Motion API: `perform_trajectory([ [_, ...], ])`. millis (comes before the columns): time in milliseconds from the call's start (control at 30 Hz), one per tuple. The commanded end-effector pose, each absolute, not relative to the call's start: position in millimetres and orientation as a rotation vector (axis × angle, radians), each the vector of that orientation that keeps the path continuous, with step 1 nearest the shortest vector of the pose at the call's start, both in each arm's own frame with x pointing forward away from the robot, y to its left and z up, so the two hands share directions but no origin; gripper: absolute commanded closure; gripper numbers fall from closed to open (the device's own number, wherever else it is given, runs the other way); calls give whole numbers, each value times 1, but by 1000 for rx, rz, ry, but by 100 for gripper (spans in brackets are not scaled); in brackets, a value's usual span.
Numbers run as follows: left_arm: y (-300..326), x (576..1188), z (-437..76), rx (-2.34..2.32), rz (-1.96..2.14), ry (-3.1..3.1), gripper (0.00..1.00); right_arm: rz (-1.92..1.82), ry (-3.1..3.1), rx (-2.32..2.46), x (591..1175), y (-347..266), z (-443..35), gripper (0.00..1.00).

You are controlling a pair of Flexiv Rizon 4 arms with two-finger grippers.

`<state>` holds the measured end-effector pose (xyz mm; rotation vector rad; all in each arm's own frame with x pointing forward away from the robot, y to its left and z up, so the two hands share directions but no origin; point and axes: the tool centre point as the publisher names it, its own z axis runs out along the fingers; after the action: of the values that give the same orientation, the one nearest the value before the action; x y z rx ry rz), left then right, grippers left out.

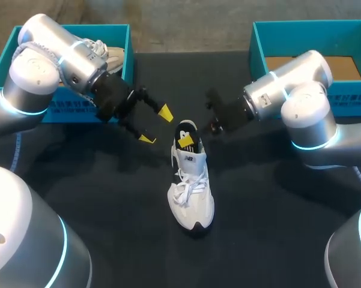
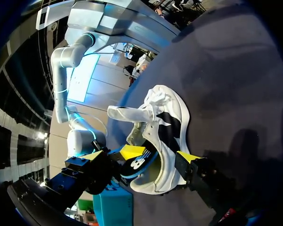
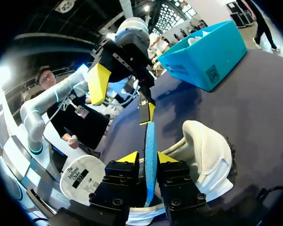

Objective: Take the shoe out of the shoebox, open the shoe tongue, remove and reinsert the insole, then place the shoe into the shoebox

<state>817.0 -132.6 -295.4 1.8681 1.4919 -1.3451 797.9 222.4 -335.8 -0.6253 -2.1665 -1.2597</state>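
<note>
so, roughly midway by my read. on the black table (image 1: pixel 108 204) the two teal boxes sit at the far edge: the left shoebox (image 1: pixel 66 109) has another shoe (image 1: pixel 108 57) in it and the right shoebox (image 1: pixel 258 42) is empty. the white shoe (image 1: pixel 191 192) is out, lying between them with its heel toward the boxes and the tongue (image 2: pixel 125 113) pulled up.

the insole step is underway, though i can't tell if it's coming out or going back in. boxing the shoe is not yet done.

left gripper (image 1: pixel 156 126) has its fingers spread wide, holding nothing, with the heel just ahead of it. right gripper (image 3: pixel 148 159) is at the heel, pinched on the blue insole (image 3: pixel 150 134), which stands on edge above the heel opening.
</note>
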Motion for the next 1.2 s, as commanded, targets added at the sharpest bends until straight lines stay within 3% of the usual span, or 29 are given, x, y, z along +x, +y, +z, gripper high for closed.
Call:
perform_trajectory([
  [33, -133, 817, -296, 1869, -1344, 1491, 0, -1267, -2188, -649, 796, 217, -329, 76],
  [300, -132, 816, -295, 1875, -1340, 1496, 0, -1289, -2194, -655, 812, 213, -330, 81],
  [367, -132, 817, -294, 1877, -1339, 1497, 0, -1291, -2196, -646, 816, 214, -331, 85],
  [433, -133, 817, -294, 1880, -1339, 1496, 0, -1290, -2194, -635, 819, 215, -332, 99],
  [467, -133, 817, -294, 1880, -1339, 1496, 0, -1286, -2195, -630, 820, 216, -332, 100],
  [1200, -131, 822, -296, 1857, -1312, 1524, 0, -1189, -2131, -617, 791, 224, -346, 100],
])
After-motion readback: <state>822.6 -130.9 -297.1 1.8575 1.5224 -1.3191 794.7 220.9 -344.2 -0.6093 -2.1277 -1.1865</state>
